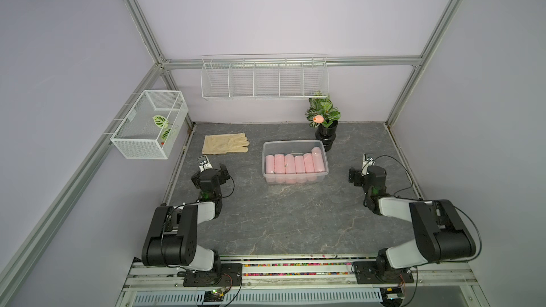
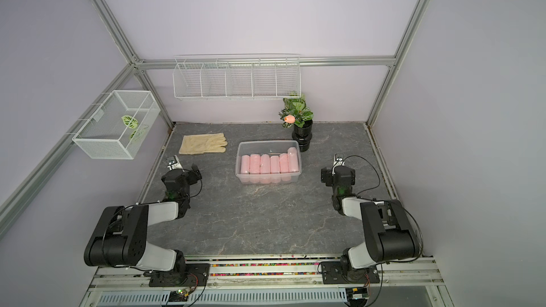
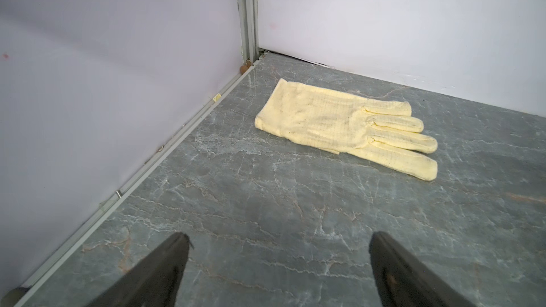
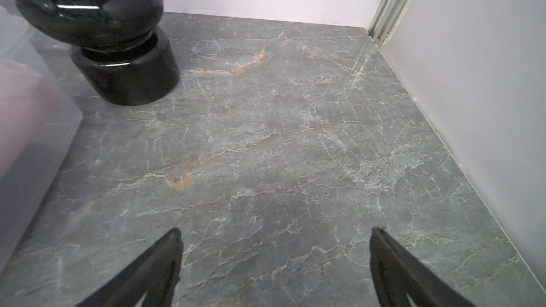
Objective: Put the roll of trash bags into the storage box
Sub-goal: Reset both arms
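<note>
jaws on both arms gaped wide, empty, flanking the storage box, which held six pink rolls of trash bags.

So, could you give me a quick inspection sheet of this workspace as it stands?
Surface: grey marbled table, bare in front of the box.
Job's things: clear box holds six pink rolls; no roll seen outside it.
Clutter: yellow glove lying flat; potted plant by the box's far corner.
Pincers: left pincer and right pincer both open, holding nothing.
Cables: black cables loop off the arms, clear of the box.
Surroundings: long wire basket and small wire basket on lilac walls; metal frame.
</note>
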Controlling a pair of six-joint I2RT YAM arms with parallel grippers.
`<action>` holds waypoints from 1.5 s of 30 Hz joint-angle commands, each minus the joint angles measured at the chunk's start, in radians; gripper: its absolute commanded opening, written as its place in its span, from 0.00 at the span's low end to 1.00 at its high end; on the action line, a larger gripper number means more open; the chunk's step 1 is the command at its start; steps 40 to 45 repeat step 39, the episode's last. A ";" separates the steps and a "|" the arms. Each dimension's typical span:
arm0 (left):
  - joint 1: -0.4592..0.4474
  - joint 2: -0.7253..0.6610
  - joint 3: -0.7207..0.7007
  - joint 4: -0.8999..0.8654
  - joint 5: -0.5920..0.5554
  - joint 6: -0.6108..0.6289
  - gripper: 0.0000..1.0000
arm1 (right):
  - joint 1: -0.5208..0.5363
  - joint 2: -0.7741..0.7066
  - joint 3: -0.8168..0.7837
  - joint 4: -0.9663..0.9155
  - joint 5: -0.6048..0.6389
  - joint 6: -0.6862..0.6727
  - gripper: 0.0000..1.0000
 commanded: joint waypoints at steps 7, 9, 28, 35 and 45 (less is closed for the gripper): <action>0.015 0.019 -0.039 0.152 0.065 0.020 1.00 | -0.006 0.014 -0.025 0.121 0.016 -0.004 0.99; 0.015 0.015 -0.033 0.139 0.065 0.016 1.00 | -0.007 0.015 -0.024 0.118 0.014 -0.003 0.99; 0.014 0.013 -0.031 0.128 0.065 0.021 1.00 | -0.007 0.011 -0.026 0.120 0.013 -0.003 0.99; 0.014 0.014 -0.025 0.120 0.067 0.023 1.00 | -0.008 0.012 -0.025 0.120 0.014 -0.002 0.99; 0.015 0.014 -0.024 0.118 0.069 0.021 1.00 | -0.006 0.012 -0.025 0.120 0.014 -0.003 0.99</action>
